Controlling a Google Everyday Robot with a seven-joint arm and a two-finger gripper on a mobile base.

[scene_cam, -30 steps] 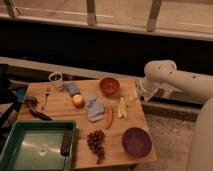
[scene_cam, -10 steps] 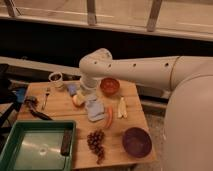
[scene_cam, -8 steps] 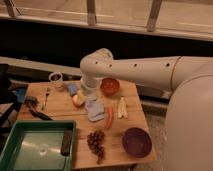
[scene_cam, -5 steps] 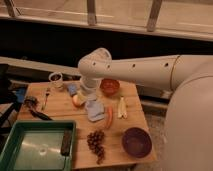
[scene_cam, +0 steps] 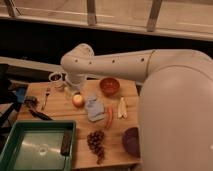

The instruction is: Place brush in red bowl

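Observation:
The brush point(scene_cam: 33, 104) lies at the left of the wooden table point(scene_cam: 60, 107), its dark head towards the far left and its slim black handle point(scene_cam: 44, 115) pointing right and towards the front. The small orange-red bowl point(scene_cam: 109, 85) stands at the back middle of the table and holds nothing I can see. My white arm reaches in from the right. My gripper point(scene_cam: 73, 90) points down just behind the apple point(scene_cam: 78, 100), between the cup and the red bowl. It is well right of the brush.
A fork point(scene_cam: 45, 97) and a cup point(scene_cam: 56, 78) are at the back left. A blue cloth point(scene_cam: 94, 107), carrot point(scene_cam: 109, 116), banana pieces point(scene_cam: 121, 107), grapes point(scene_cam: 96, 142) and maroon bowl point(scene_cam: 131, 141) fill the middle and right. A green tray point(scene_cam: 30, 150) holds a dark block point(scene_cam: 65, 141).
The arm has swung from the table's right edge across to the left, over the apple. In the last second it has edged a little further left.

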